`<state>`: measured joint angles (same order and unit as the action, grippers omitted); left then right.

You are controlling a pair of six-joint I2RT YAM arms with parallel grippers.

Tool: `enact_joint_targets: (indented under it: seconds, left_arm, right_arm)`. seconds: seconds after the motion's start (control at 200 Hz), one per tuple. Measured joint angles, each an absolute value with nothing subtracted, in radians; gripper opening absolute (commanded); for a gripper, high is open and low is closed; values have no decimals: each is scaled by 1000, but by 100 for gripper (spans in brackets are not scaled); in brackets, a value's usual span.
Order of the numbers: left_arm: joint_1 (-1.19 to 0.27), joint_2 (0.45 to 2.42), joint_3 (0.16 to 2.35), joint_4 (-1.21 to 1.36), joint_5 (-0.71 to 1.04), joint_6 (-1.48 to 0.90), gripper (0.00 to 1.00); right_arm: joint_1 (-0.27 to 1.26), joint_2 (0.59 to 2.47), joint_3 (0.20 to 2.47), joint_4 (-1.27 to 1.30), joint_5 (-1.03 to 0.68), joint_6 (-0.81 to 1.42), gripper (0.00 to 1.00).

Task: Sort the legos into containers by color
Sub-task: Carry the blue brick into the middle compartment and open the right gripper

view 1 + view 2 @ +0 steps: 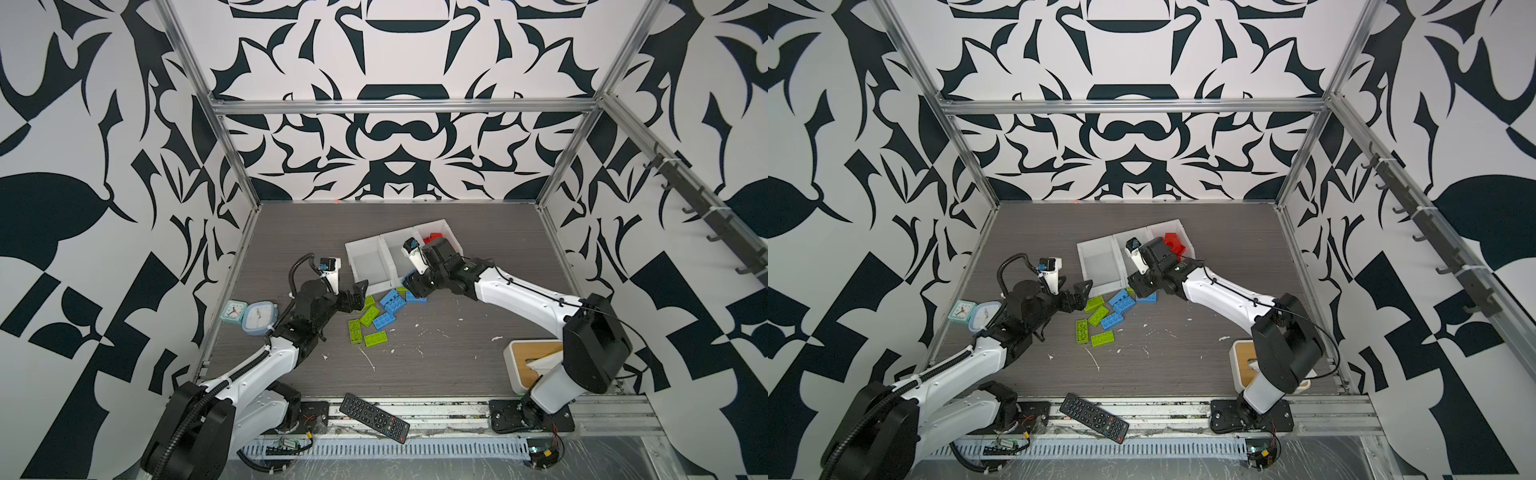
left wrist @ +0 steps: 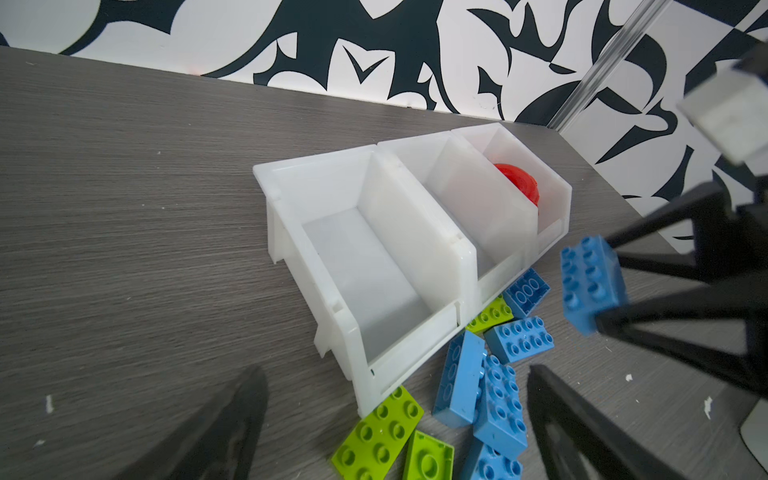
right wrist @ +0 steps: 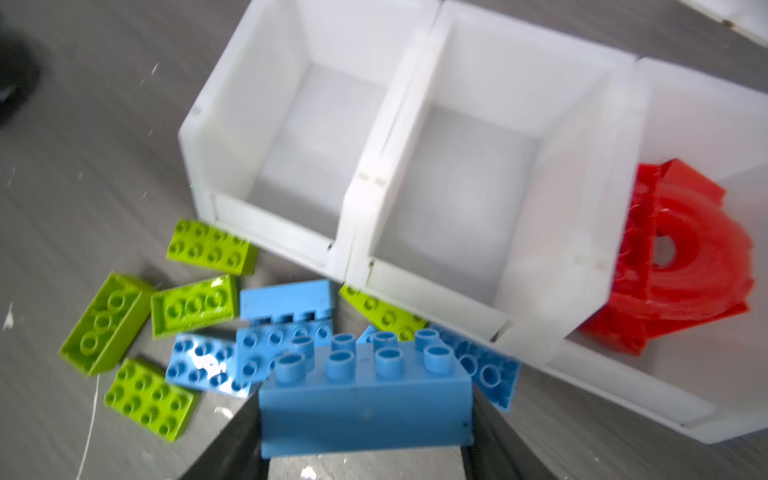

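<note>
Mara: Remote control (image 1: 374, 417) on the front rail, nearest. Beyond it, grey wood-grain bench (image 1: 299, 232) with white flecks scattered. Black-and-white patterned walls, aluminium frame.
Jon: Clutter?
Mara: Two clocks (image 1: 257, 318) far left, edge covered by the left arm. Wooden-lidded white box (image 1: 525, 353) on the right, half hidden by the right arm.
Jon: Containers?
Mara: Three joined white containers (image 1: 365, 245) mid-bench. Red legos (image 1: 434, 239) in the right-end one. Green and blue legos (image 1: 376, 318) loose at their low fronts.
Jon: End effectors?
Mara: Left end effector (image 1: 358, 294) spread wide, empty, beside the pile. Right end effector (image 2: 604, 286) clamps a blue brick (image 3: 365, 399) over the pile. In both top views the wrist covers most of that brick. Right wrist view shows it studs-up.
</note>
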<state>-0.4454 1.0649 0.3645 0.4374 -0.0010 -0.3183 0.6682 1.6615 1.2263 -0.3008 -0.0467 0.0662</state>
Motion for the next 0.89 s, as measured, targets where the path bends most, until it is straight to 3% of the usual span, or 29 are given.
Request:
enact_joint_targets:
  seconds: [0.4, 0.895]
  left_arm:
    - [-445, 1084, 364, 452, 20, -322, 100]
    - [-445, 1103, 368, 451, 44, -325, 100]
  right_arm:
    - [581, 1885, 1424, -282, -19, 143, 57]
    - [578, 1952, 1485, -293, -5, 160, 74]
